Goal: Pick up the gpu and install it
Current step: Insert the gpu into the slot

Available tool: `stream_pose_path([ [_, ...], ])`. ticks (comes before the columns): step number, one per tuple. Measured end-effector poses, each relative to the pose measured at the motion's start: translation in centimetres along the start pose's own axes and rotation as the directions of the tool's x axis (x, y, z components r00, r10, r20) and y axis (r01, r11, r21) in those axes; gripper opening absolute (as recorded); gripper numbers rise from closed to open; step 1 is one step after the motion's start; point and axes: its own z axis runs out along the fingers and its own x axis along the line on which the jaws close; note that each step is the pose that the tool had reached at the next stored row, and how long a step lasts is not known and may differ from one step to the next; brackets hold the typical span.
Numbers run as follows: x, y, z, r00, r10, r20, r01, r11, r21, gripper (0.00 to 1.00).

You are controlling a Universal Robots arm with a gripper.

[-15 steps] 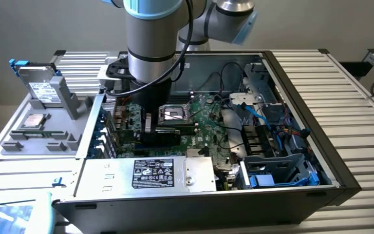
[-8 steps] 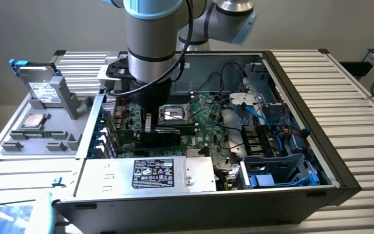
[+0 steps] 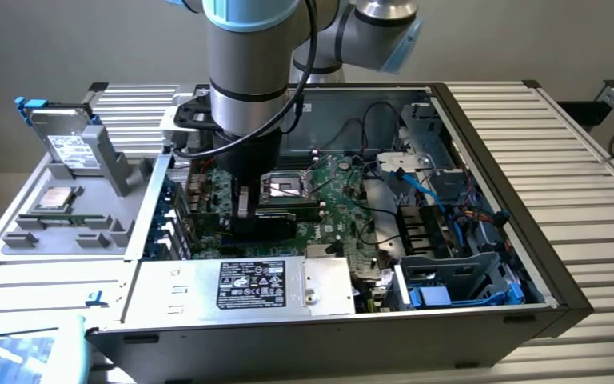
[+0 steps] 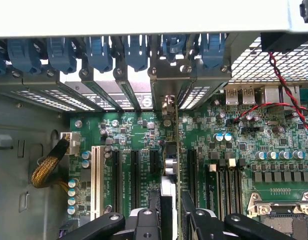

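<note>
Gripper (image 4: pixel 170 220) low inside open computer case (image 3: pixel 467 120), fingers (image 4: pixel 144 220) half closed, pinching gpu (image 4: pixel 169 165) by its upper edge. Card seen edge-on, thin vertical plane right under gripper, between fingers. Long axis of card runs along expansion slots (image 4: pixel 135 172) of motherboard (image 4: pixel 234 150), bracket end toward rear wall with blue slot clips (image 4: pixel 136 50). Card seems aligned above one slot; whether seated or not, cannot tell.

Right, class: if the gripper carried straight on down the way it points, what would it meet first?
Most likely the motherboard, among its black expansion slots. The gripper holds the gpu edge-on, so the card's lower edge would land before the gripper itself. Whether it already touches is unclear.
</note>
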Motion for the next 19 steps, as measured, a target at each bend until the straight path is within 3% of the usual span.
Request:
stream_pose_path([
  [19,-0.09,0.00,0.00,1.0000,0.000,-0.0022,0.000,1.0000,-0.0002,0.27],
])
